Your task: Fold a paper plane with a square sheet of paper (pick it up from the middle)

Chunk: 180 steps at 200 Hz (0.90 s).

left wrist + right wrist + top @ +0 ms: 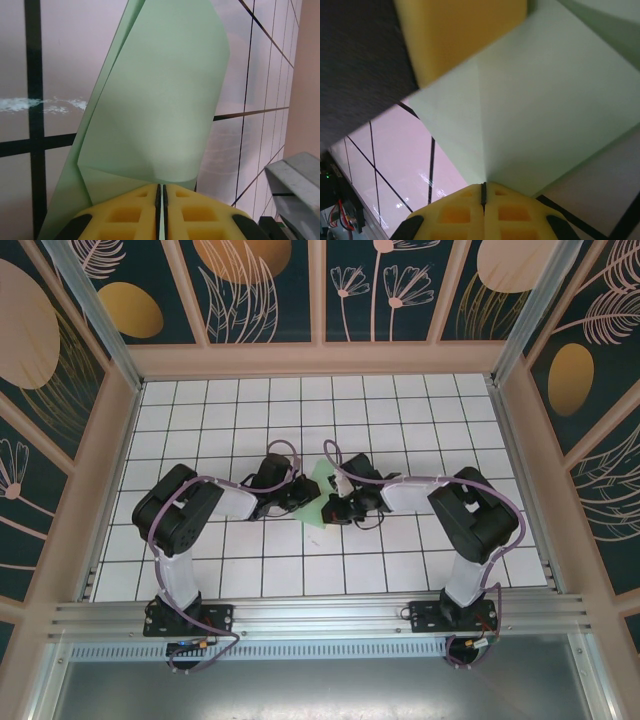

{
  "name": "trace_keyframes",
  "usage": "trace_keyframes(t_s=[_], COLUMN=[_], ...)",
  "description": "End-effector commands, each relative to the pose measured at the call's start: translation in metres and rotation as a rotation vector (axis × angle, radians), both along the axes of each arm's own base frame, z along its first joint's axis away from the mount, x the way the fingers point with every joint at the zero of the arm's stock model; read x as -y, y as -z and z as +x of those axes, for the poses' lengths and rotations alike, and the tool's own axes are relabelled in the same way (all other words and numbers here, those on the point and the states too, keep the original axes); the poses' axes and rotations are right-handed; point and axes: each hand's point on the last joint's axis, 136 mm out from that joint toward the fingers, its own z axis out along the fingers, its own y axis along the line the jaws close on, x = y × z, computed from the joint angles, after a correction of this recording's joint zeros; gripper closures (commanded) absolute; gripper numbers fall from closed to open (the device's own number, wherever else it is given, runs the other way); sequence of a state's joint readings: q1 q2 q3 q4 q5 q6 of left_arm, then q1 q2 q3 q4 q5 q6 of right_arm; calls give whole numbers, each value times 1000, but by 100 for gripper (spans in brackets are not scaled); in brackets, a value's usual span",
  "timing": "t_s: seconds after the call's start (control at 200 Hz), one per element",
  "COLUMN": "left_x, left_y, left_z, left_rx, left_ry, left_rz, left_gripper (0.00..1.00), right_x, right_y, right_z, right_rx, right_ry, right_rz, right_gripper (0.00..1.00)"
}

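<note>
In the top external view, the sheet of paper [320,482] is seen lying at the middle of the white tiled table [400,400], between the two arms. It is pressed on one side by the left gripper [300,496] and held on the other by the right gripper [338,508]. In the left wrist view, the left gripper [160,200] is seen nearly shut, pressing on the paper's lower part, its yellow pads [125,212] nearly touching. The pale green sheet [160,100] stretches out from them, with folded layers overlapping. In the right wrist view, the right gripper [483,195] is seen pinched shut on a corner of the creased sheet [550,100]. A second yellow pad [460,35] is pressed against the sheet's upper part.
</note>
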State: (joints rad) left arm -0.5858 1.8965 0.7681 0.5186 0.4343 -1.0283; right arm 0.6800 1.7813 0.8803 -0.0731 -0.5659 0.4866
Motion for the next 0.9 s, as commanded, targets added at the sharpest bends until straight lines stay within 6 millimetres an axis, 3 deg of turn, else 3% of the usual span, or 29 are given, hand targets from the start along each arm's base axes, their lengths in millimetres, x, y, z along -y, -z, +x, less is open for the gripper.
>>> trace_keyframes(t_s=[0.0,0.315,0.475,0.896], left_x=[-12,-12,-15,-30], left_y=[23,23,25,41], left_z=[-5,-6,-6,-6], left_rx=[-14,-9,-8,-19], left_ry=[-11,-6,-10,-41], left_rz=[76,86,104,201], left_gripper=[85,85,85,86], right_x=[-10,-11,2,11], right_y=[-22,8,27,14], right_z=[12,19,10,-14], right_rx=[26,-14,-48,-57], right_ry=[12,25,33,-42], right_rz=[33,-21,-76,-71], right_gripper=[100,100,100,100])
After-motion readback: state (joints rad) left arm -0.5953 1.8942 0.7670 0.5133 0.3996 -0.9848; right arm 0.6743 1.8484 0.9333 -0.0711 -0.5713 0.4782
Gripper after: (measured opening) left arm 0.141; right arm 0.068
